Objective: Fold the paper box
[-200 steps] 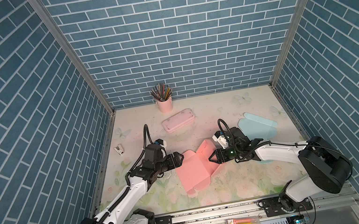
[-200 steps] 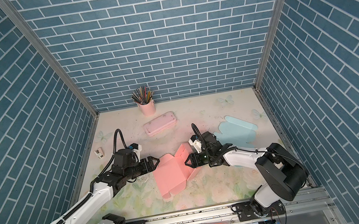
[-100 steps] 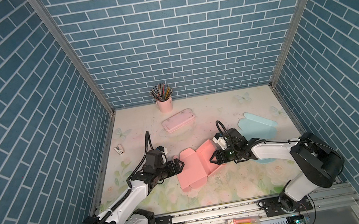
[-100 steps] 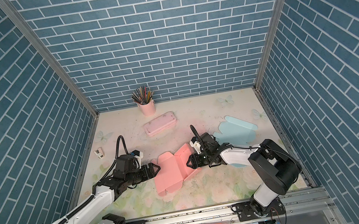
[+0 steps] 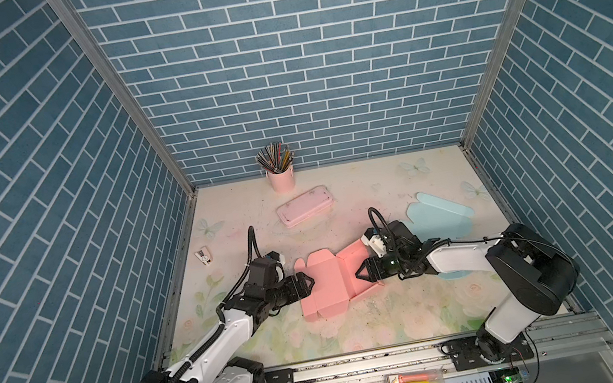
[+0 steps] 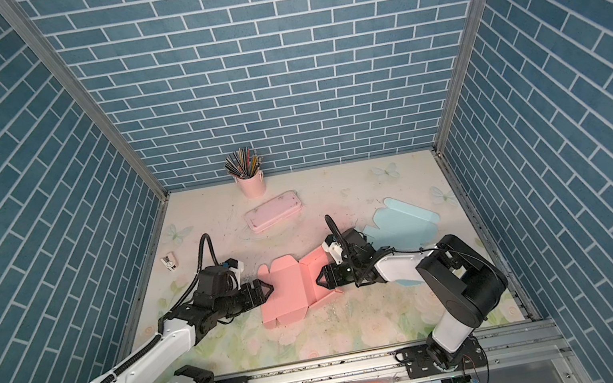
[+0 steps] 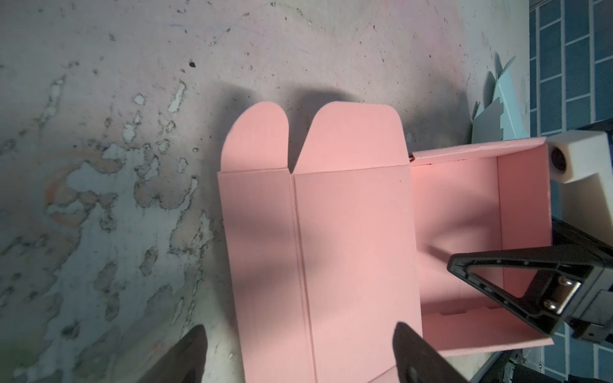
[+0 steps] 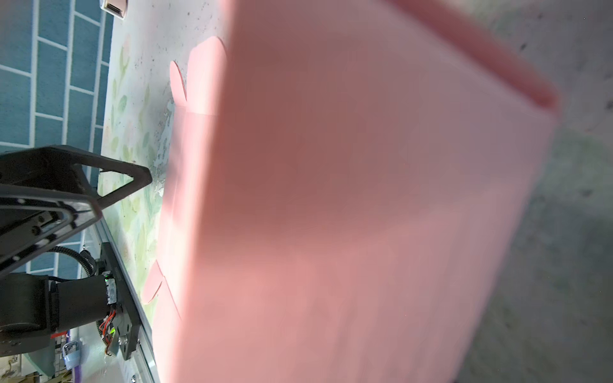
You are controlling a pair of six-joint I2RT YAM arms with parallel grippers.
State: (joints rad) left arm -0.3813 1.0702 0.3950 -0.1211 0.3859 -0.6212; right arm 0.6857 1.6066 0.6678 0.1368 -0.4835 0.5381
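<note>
Pink paper box (image 5: 325,286) lies on the table (image 5: 400,311). Our left fingers (image 7: 411,351) gape empty at its left edge; whether our right fingers (image 7: 459,265) grip its wall we cannot tell.

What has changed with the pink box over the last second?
The pink paper box swung from a skewed pose to lie square between the grippers, lid panel flat on the table, shifted slightly toward the left gripper. Nothing was visibly taken or released. Both grippers barely moved; the right gripper still reaches into the tray end. The blue box, pencil case and cup stayed put.
</note>
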